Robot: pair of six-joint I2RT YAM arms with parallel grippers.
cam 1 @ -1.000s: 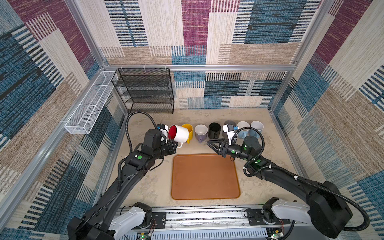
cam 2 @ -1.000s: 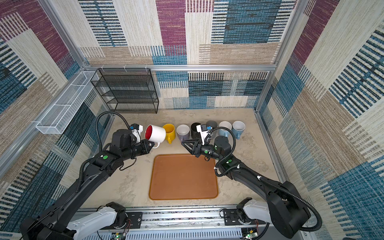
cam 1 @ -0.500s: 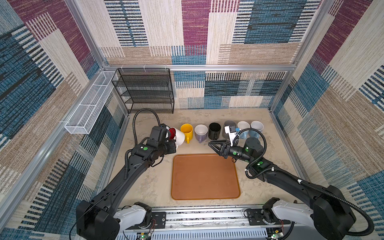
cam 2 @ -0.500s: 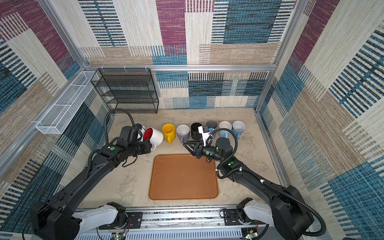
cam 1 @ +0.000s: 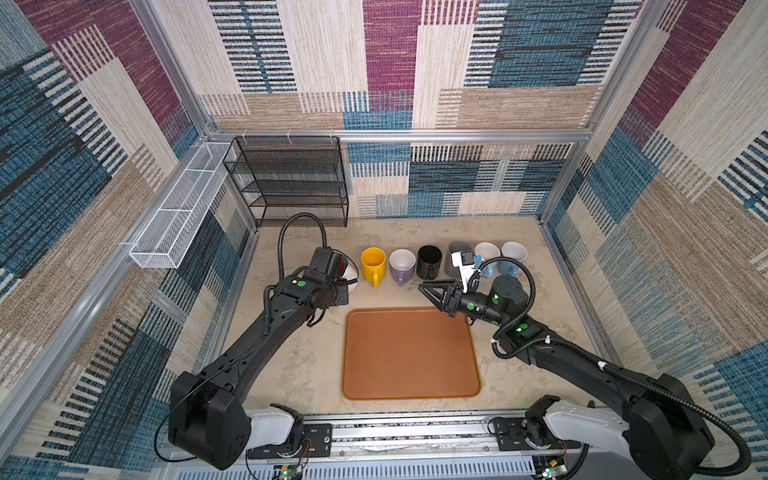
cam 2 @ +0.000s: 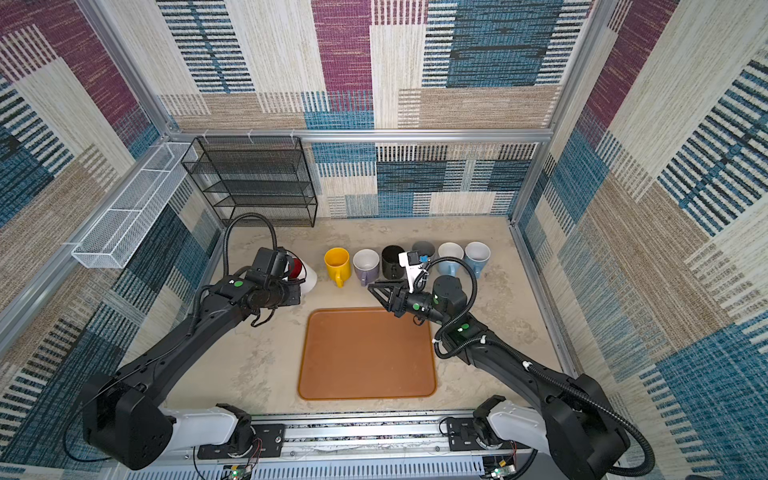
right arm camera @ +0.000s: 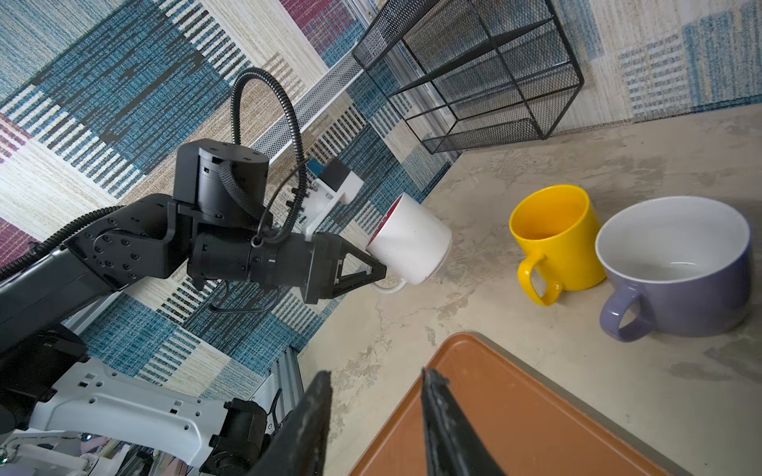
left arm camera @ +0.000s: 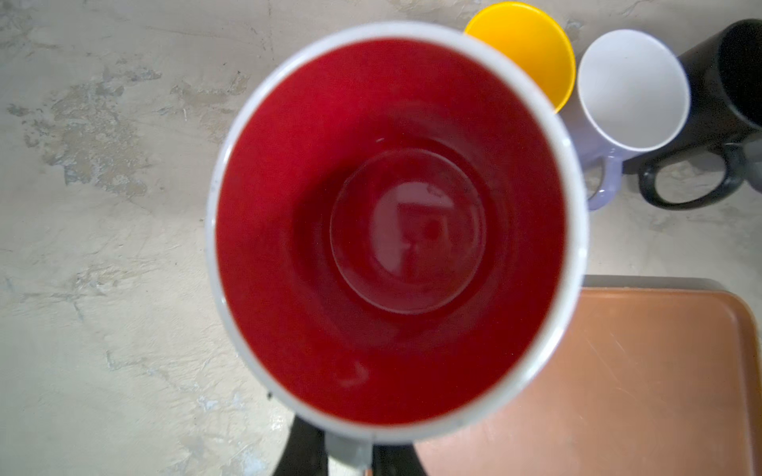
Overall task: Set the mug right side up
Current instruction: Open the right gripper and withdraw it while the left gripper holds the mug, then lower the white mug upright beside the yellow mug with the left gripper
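The mug (cam 1: 352,272) (cam 2: 308,277) is white outside and red inside. It hangs tilted at the left end of the mug row, mouth up toward the left wrist camera and base well above the table. My left gripper (right arm camera: 381,272) (cam 1: 347,287) is shut on its handle. The red inside fills the left wrist view (left arm camera: 391,230), where the left gripper (left arm camera: 350,453) shows only at the edge. My right gripper (cam 1: 422,286) (cam 2: 370,286) (right arm camera: 376,375) hovers open and empty over the far right corner of the brown tray (cam 1: 409,353).
Upright mugs stand in a row along the back: yellow (cam 1: 372,262), lilac (cam 1: 402,264), black (cam 1: 429,259), grey (cam 1: 457,251) and two pale blue (cam 1: 513,253). A black wire rack (cam 1: 291,183) stands at the back left. A white wire basket (cam 1: 178,216) hangs on the left wall.
My left wrist has turned and lowered the mug toward the table, bringing its mouth from sideways to nearly upward. The right arm has barely shifted.
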